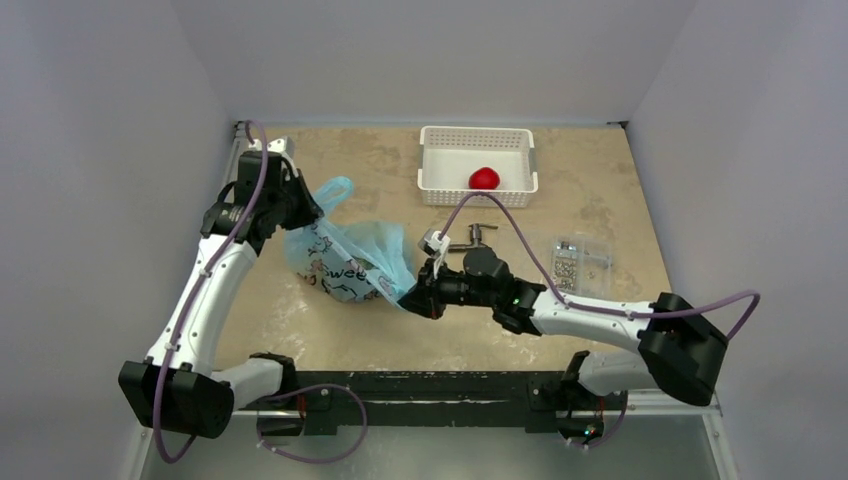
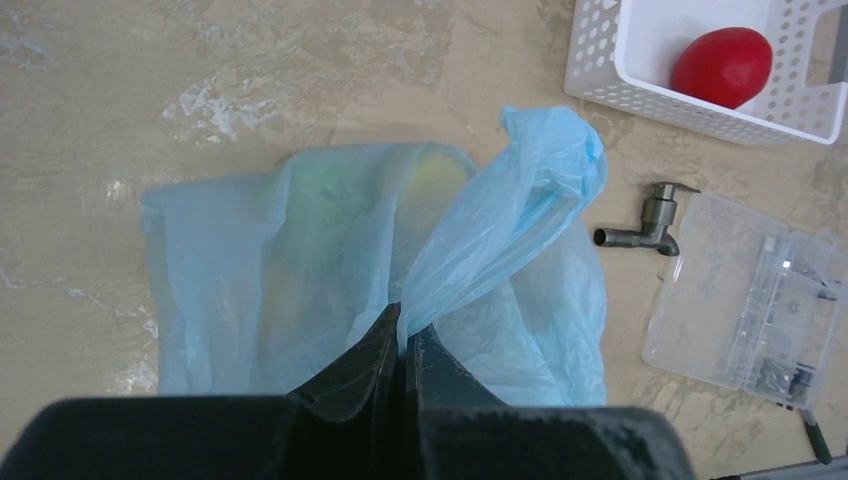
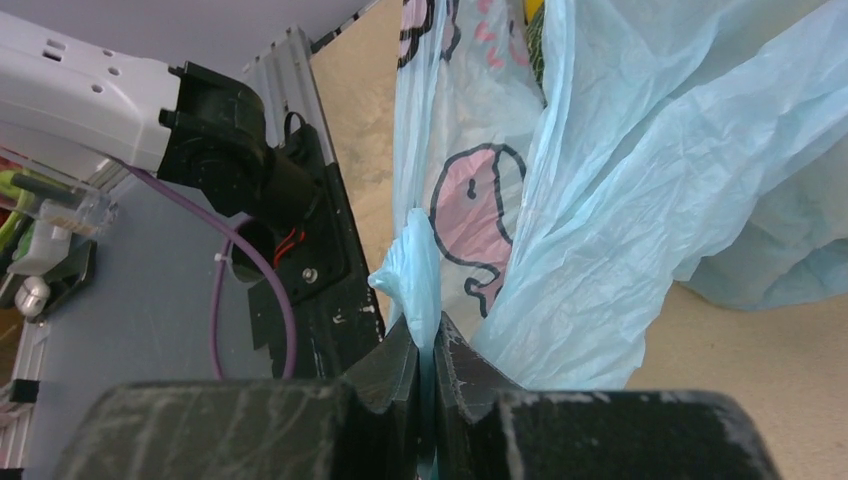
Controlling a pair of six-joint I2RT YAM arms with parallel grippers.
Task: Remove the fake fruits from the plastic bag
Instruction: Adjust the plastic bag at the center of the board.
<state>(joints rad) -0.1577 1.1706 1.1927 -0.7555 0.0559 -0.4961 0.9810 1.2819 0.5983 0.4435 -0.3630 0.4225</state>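
Observation:
The light-blue plastic bag (image 1: 350,258) lies on the table's left half, stretched between both grippers. My left gripper (image 1: 305,213) is shut on a twisted handle at the bag's far-left end; in the left wrist view the jaws (image 2: 403,328) pinch that handle of the plastic bag (image 2: 280,270). My right gripper (image 1: 410,298) is shut on the bag's near-right edge, a strip of film pinched between its jaws (image 3: 428,335) next to the printed bag wall (image 3: 650,170). A pale yellow-green fruit (image 2: 438,170) shows faintly through the film. A red fruit (image 1: 484,178) (image 2: 722,66) lies in the white basket.
The white perforated basket (image 1: 432,160) (image 2: 598,62) stands at the back centre. A small metal tap part (image 1: 476,237) (image 2: 652,222) lies between the basket and my right arm. A clear box of small metal parts (image 1: 580,262) (image 2: 745,305) sits at the right.

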